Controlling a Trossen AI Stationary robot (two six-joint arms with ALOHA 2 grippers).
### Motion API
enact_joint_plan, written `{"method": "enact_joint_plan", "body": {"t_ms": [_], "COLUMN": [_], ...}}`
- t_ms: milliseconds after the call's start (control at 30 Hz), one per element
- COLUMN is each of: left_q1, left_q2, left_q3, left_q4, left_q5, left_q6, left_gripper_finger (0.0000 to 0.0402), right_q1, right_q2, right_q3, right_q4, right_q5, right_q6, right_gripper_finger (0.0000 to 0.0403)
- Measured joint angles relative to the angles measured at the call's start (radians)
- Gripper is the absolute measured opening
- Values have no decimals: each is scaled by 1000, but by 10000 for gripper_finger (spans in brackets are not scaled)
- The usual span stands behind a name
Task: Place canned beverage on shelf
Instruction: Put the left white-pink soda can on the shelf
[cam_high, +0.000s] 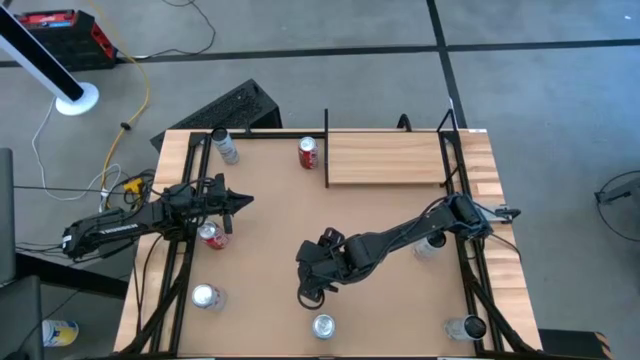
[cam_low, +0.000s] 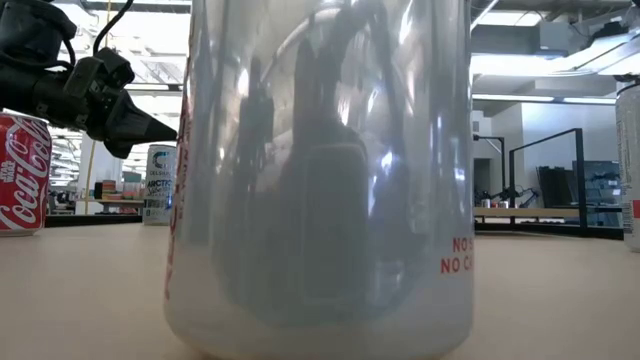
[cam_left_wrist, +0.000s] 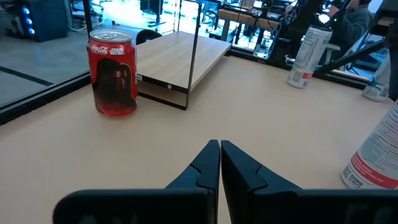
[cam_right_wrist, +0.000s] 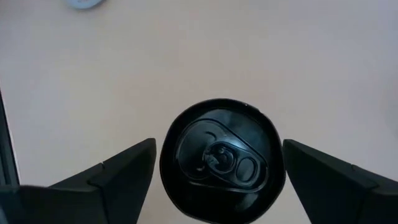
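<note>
A black canned beverage (cam_right_wrist: 222, 158) stands upright on the brown tabletop, and the right wrist view shows its top from above. My right gripper (cam_right_wrist: 219, 144) is open, with one finger on each side of the can's top and a thin gap at each. In the high view this gripper (cam_high: 312, 285) is at the table's near middle. The pale wood shelf (cam_high: 385, 158) lies flat at the far side with its black rail (cam_high: 326, 150) at its left end. My left gripper (cam_left_wrist: 219, 155) is shut and waits at the table's left.
A red cola can (cam_high: 308, 152) stands just left of the shelf rail, and another red can (cam_high: 212, 235) is below my left gripper. Silver cans (cam_high: 205, 297) (cam_high: 323, 325) (cam_high: 470, 327) stand near the front edge. More cans (cam_high: 225, 147) (cam_high: 430, 245) stand at the far left and right.
</note>
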Motion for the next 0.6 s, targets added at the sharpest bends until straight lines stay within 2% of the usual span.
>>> {"method": "enact_joint_plan", "body": {"t_ms": [333,500,600], "left_q1": [0,0,0], "left_q2": [0,0,0], "left_q3": [0,0,0], "left_q4": [0,0,0], "left_q5": [0,0,0], "left_q6": [0,0,0], "left_gripper_finger": [0,0,0], "right_q1": [-4,-23,-48], "right_q2": [-12,-74,-146], "right_q3": [-2,-4,-2], "right_q4": [-18,-65,-153], "right_q5": [-6,-7,10], "right_q6": [-56,-141,-195], "right_gripper_finger": [277,277,277]}}
